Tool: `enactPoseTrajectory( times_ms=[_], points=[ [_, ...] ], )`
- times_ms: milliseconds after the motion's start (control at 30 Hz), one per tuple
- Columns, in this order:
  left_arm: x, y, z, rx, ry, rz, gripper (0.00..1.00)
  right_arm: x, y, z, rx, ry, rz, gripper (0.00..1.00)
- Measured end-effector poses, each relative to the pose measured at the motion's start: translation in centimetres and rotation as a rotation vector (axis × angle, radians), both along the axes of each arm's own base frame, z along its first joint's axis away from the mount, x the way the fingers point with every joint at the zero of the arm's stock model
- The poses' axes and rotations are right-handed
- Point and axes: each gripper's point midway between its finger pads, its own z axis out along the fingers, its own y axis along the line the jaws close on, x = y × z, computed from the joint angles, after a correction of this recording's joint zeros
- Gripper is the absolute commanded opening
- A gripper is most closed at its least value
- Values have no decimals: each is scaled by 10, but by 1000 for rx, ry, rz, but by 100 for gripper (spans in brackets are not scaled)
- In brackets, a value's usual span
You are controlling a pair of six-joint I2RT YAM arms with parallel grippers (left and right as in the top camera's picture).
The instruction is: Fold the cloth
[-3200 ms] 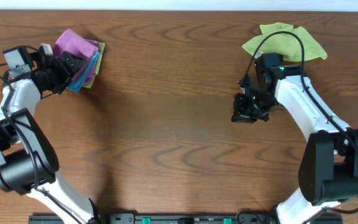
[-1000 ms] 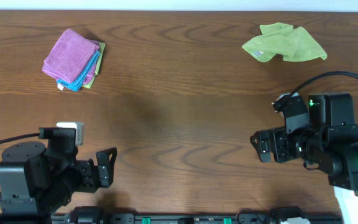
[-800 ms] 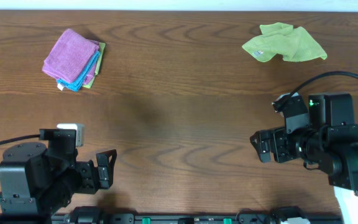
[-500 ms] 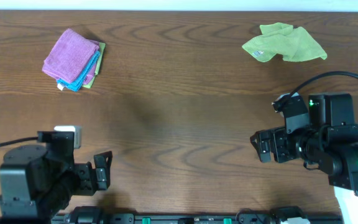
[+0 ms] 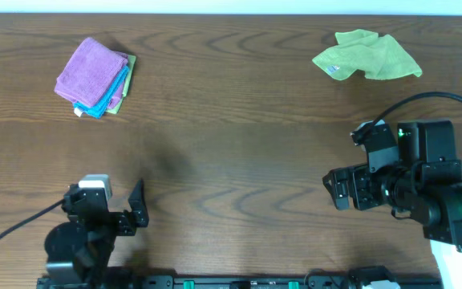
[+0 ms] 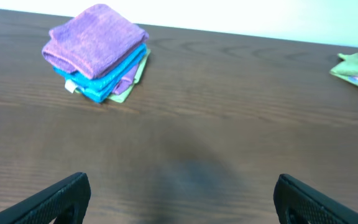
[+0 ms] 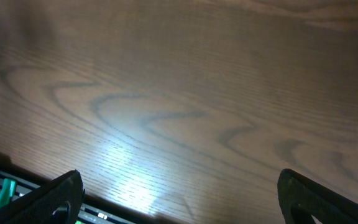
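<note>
The cloth (image 5: 91, 66) is a purple towel, folded and lying on top of a small stack at the table's far left; the left wrist view shows the cloth (image 6: 96, 36) well ahead and to the left. My left gripper (image 5: 135, 210) is open near the front edge, far from the stack, with nothing between its fingers. In its own view the left gripper (image 6: 180, 198) frames bare wood. My right gripper (image 5: 334, 191) is open at the right front, pointing left, and also empty; the right gripper (image 7: 179, 194) sees only table.
Under the purple towel lie a bright blue cloth (image 5: 108, 95) and a lime-green edge. A crumpled lime-green cloth (image 5: 367, 54) lies at the far right, also visible as the green cloth (image 6: 357, 63). A black rail runs along the front edge (image 5: 231, 282).
Both arms have pulled back from the cloths to the front of the table. In the last second the left arm sank lower and turned; the right arm stayed still.
</note>
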Motion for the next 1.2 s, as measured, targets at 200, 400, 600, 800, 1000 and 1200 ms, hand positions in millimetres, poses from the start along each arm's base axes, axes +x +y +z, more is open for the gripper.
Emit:
enactPoseTrajectory(
  times_ms=[200,400,600,800,1000,1200],
  points=[
    [5,2,-46,-4,-5,15,95,0,0,0,0,0,0,99],
    [8,4,-72,-18,31,32,95,0,0,0,0,1,0,99],
    [8,6,-94,-22,74,44,95,0,0,0,0,1,0,99],
    [8,8,-101,-33,93,64,95,0,0,0,0,1,0,99],
    [8,8,-101,-32,94,64,95,0,0,0,0,1,0,99],
    [8,8,-101,-33,94,64,95,0,0,0,0,1,0,99]
  ],
)
